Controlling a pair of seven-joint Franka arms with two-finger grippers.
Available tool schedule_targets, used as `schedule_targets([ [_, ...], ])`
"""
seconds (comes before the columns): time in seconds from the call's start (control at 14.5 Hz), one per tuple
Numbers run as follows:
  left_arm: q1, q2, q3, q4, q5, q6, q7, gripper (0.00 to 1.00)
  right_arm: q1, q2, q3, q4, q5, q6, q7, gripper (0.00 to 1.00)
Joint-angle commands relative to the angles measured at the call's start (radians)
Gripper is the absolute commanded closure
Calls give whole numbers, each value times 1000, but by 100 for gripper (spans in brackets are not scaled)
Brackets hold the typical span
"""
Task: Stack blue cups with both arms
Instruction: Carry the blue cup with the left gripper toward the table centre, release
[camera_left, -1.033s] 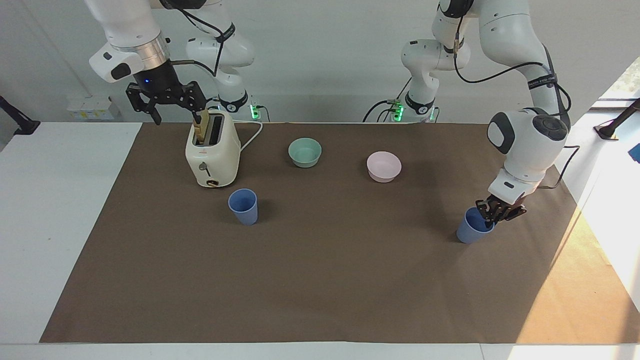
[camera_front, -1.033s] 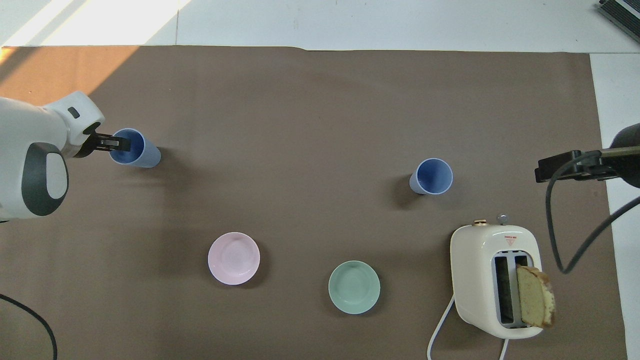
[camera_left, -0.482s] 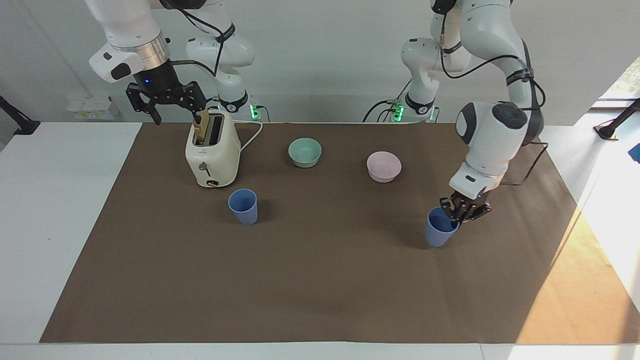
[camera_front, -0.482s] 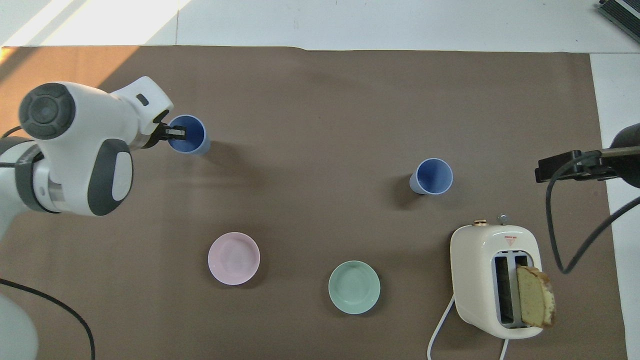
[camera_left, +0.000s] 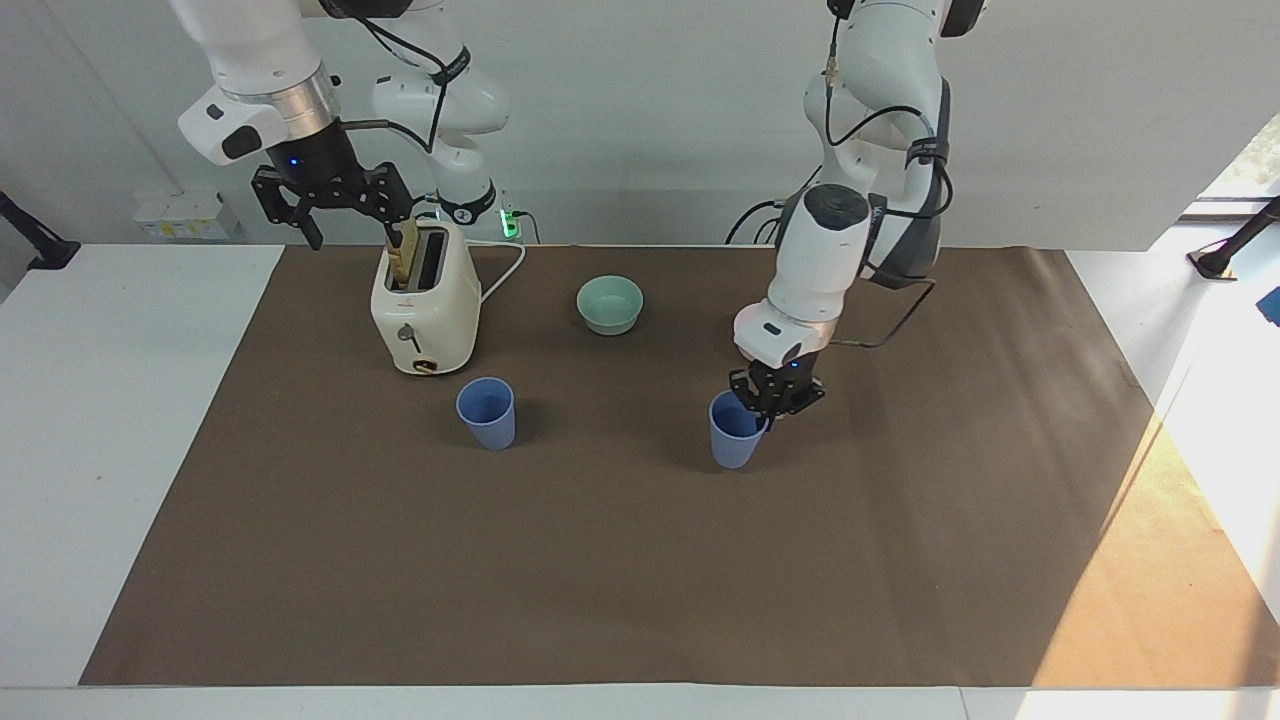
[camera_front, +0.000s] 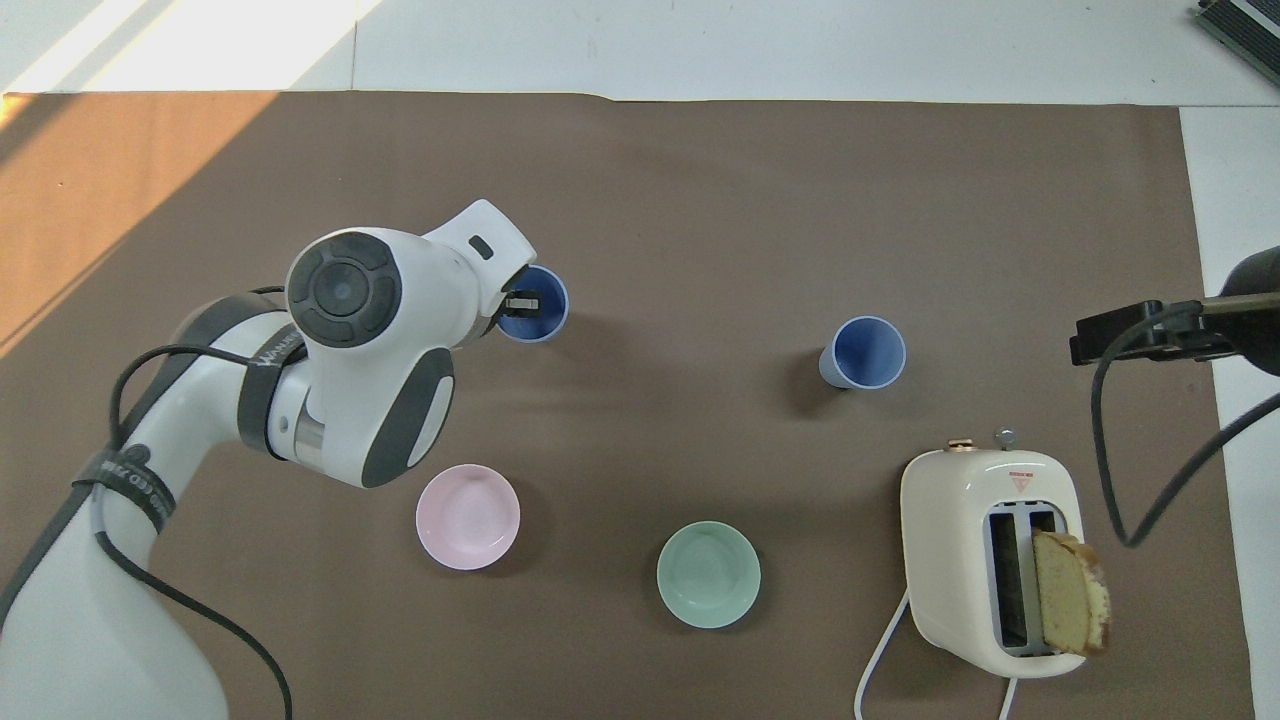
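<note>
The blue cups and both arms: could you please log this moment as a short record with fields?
held cup: blue cup, rim pinched by left tool, apparently just above the mat
free cup: second blue cup, upright beside the toaster
right tool: open, waiting over the toaster
stack status: not yet stacked
other items: green bowl, pink bowl

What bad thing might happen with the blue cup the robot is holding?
The left gripper pinches only the rim of the held blue cup, so it might tilt or slip loose. If the held cup comes in low, it may knock over the other blue cup rather than stack in it.
</note>
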Motion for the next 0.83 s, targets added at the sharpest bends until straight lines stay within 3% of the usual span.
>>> schedule_targets([
  [0.0,-66,26,16,-2,-58,26,-21,100,-4,-13,-4,-14,7,-6,-26,0],
  [0.14,-107,23,16,-18,-76,29,-19,95,-4,-13,-4,-14,7,-6,-26,0],
  [0.21,-112,22,14,-18,-78,24,-21,83,-4,-13,-4,-13,7,-6,-26,0],
  [0.28,-118,22,14,-15,-78,26,-22,59,-4,-15,-4,-14,7,-6,-26,0],
  [0.34,-118,22,16,-10,-79,24,-22,24,-4,-13,-4,-14,7,-6,-26,0],
  [0.41,-112,22,16,-6,-79,24,-22,0,-4,-15,-4,-14,7,-6,-26,0],
  [0.76,-33,-46,31,1,-76,-49,-2,0,-6,-15,-4,-14,7,-8,-26,0],
])
